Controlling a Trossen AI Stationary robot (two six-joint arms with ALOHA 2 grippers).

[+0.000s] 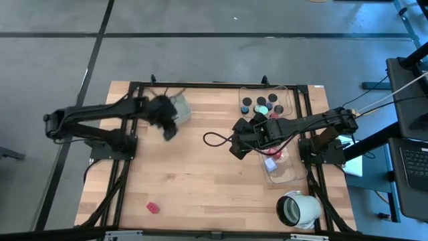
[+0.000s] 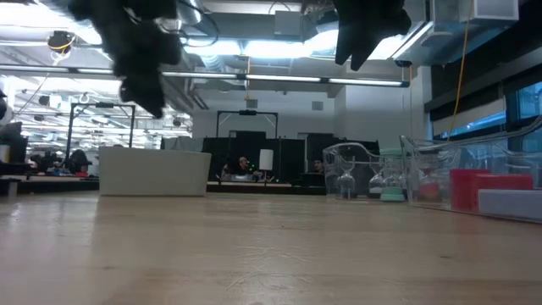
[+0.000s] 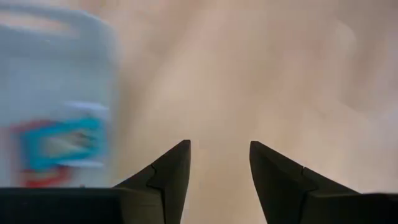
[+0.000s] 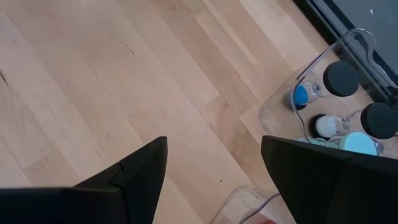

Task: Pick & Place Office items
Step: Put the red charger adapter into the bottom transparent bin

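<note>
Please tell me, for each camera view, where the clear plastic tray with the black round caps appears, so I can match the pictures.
High view: clear plastic tray with black round caps at the table's far right.
Low view: the tray shows right of centre.
Left wrist view: not in it.
Right wrist view: the tray lies beyond the right gripper, its fingers apart.
Shared landmark: the teal round piece inside.

Bright overhead strip lights; left hand (image 1: 167,127) smeared by motion blur, its wrist view blurred.
</note>
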